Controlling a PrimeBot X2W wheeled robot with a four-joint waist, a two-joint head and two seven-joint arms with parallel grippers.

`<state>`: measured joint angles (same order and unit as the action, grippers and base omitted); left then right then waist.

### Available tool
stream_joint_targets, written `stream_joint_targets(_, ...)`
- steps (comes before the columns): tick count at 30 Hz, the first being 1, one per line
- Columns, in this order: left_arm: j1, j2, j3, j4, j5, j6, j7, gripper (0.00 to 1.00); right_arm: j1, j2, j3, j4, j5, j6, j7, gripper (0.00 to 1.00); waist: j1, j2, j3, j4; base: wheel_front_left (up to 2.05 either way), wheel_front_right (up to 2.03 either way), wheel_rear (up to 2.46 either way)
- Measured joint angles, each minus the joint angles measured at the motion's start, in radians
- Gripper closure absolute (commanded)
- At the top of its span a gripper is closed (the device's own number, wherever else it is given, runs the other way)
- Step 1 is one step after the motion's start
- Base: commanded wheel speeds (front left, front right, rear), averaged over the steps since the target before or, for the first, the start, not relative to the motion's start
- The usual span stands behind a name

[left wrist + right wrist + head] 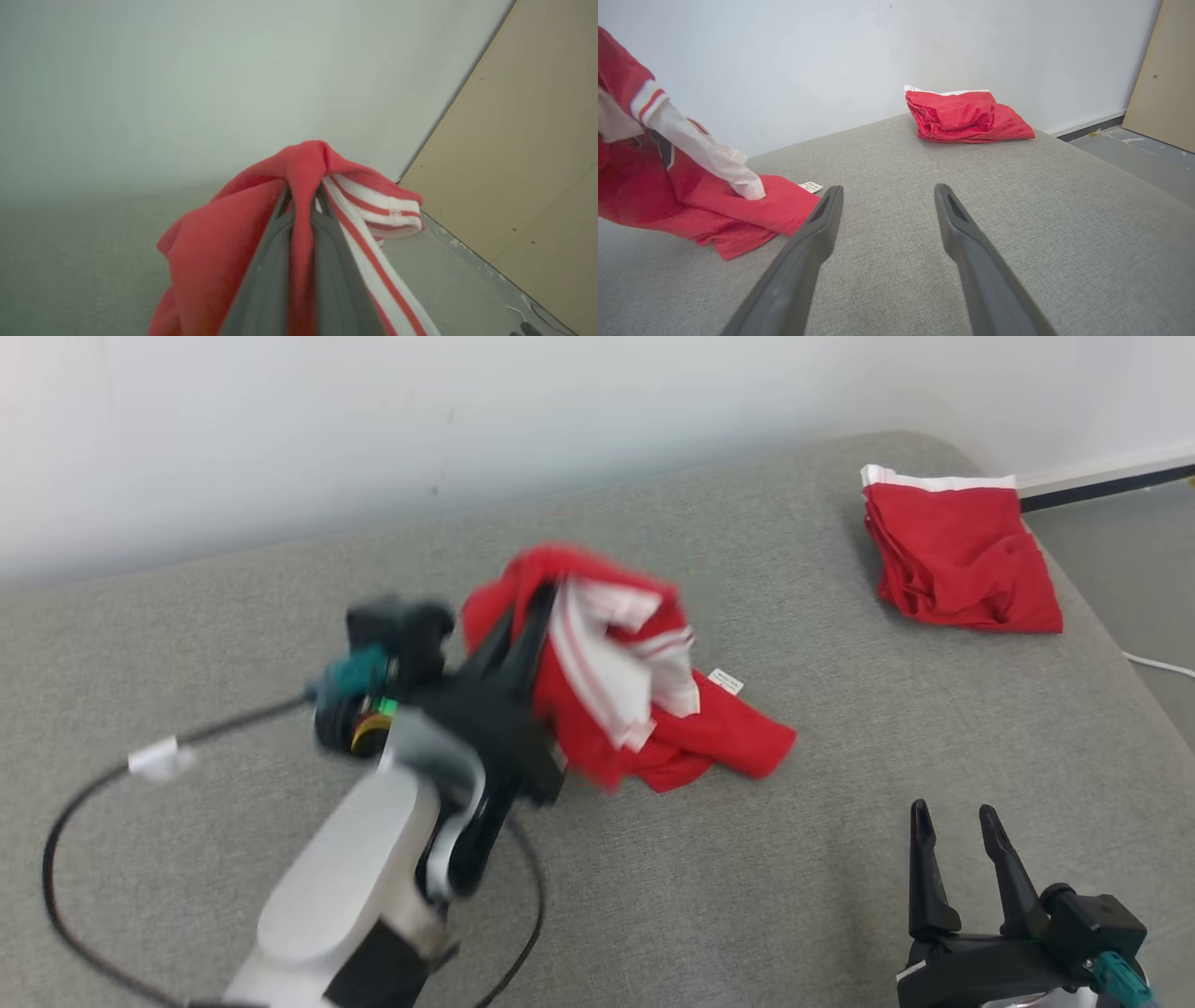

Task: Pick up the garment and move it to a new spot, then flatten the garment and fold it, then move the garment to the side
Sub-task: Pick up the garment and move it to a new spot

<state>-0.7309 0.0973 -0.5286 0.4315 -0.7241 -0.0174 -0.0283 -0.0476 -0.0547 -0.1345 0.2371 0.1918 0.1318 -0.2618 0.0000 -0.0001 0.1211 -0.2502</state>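
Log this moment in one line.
left pincer: shut on crumpled garment, partly lifted | right pincer: open, empty | folded garment: far right

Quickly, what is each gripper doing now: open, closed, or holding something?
Left gripper: closed on the red and white garment.
Right gripper: open, holding nothing.

The garment [653, 719] lies midway on the cushion [794, 896], its top caught in the left gripper [537, 607]; a second garment [957, 560] sits behind, far right, the right gripper [954, 812] before it.
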Motion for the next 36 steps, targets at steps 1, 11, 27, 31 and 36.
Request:
stream_joint_targets(1,0.027,0.011,-0.002,0.012,0.002,0.001,-0.011,1.00,-0.002,0.000,0.001,0.001,0.000,0.000,0.000,0.00,0.0000,0.0000,0.002,0.003,0.00,0.00,0.00)
stream_joint_targets(11,0.202,0.044,0.043,0.145,-0.052,0.017,-0.080,1.00,-0.007,-0.012,0.005,0.014,-0.002,0.000,0.000,0.00,0.0000,0.0000,0.007,0.028,0.00,0.00,0.00)
stream_joint_targets(27,0.268,0.109,0.033,0.023,0.037,0.020,-0.213,0.00,0.055,-0.044,-0.004,0.012,0.002,0.000,0.000,0.00,0.0000,0.0001,-0.081,0.126,0.00,0.00,0.00)
stream_joint_targets(31,0.295,0.156,0.060,-0.037,0.066,0.041,-0.225,0.00,0.061,-0.044,-0.006,0.004,0.004,0.000,0.000,0.00,0.0000,0.0001,-0.098,0.155,0.00,0.00,0.00)
stream_joint_targets(36,0.379,0.235,0.121,-0.123,0.121,0.080,-0.232,0.00,0.068,-0.039,-0.015,-0.013,0.007,0.000,-0.002,0.00,0.0000,0.0001,-0.120,0.201,0.00,0.00,0.00)
